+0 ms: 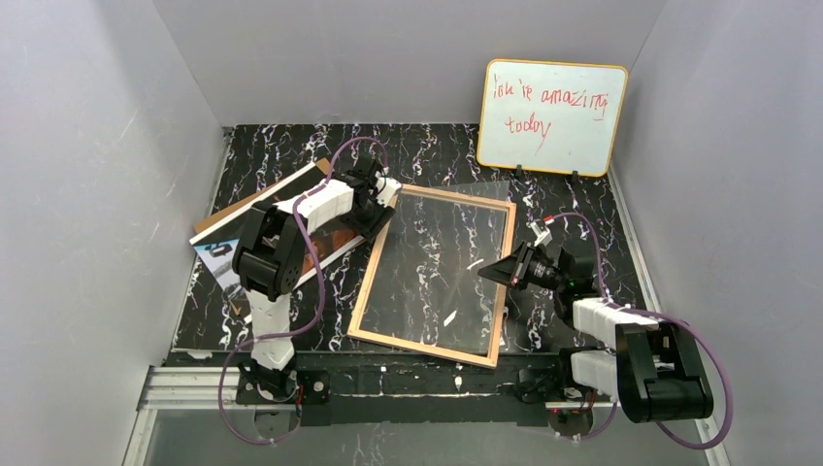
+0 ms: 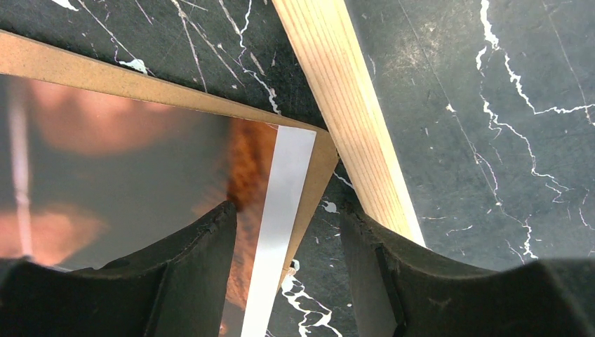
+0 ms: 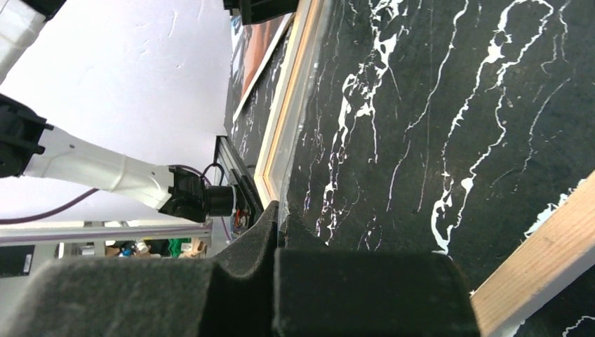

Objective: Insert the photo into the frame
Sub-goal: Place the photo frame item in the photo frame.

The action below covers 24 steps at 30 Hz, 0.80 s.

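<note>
We saw the black marbled table (image 1: 427, 146) carrying everything. The frame (image 1: 422, 349) lay flat at its centre, tan wood side up, with the marble showing through its clear pane. A whiteboard (image 1: 573, 136) with red writing stood propped at the far right, against the wall. Left of the frame, the brown backing board (image 2: 140, 86) lay on the table with the photo (image 2: 126, 175) on top of it, white border and orange-brown picture facing up. Their right-hand corners sat just beside the frame's left rail, near its far end. The left gripper (image 2: 288, 214) hung over that corner, its fingers (image 2: 203, 253) apart and holding nothing. The right gripper (image 1: 488, 274) pointed left over the right part of the pane, fingers pressed together. We could not tell whether it touched the glass.
</note>
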Motion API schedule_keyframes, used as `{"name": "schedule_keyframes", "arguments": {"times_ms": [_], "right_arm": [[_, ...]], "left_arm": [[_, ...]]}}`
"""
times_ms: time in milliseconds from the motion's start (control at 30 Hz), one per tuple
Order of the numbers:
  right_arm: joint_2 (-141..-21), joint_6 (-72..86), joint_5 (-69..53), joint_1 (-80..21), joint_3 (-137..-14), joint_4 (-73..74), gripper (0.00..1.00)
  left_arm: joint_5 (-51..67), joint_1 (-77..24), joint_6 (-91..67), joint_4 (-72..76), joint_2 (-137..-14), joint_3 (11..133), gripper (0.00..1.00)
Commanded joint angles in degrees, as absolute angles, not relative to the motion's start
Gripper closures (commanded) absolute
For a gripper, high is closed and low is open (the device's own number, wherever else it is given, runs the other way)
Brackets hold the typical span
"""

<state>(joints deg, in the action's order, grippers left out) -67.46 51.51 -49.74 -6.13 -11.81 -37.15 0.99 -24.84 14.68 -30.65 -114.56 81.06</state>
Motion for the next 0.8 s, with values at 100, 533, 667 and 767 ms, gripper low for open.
{"name": "schedule_keyframes", "arguments": {"times_ms": [100,533,667,767], "right_arm": [[-63.8,51.5,-51.7,-6.0,-10.1,-44.8,0.99],[-68.7,51.8,-48.7,-6.0,-10.1,-44.3,0.99],[-70.0,51.6,-48.7,-6.0,-10.5,-43.3,0.99],[-71.0,51.3,-48.8,-6.0,-10.8,-42.2,0.99]], "left_arm": [[4.2,-25.8,14.4,-34.2,-119.2,76.9,0.47],[4.0,-25.8,14.6,-34.2,-119.0,76.8,0.47],[4.1,-25.8,14.5,-34.1,-119.1,76.8,0.47],[4.2,-25.8,14.6,-34.0,-119.0,76.8,0.47]]}}
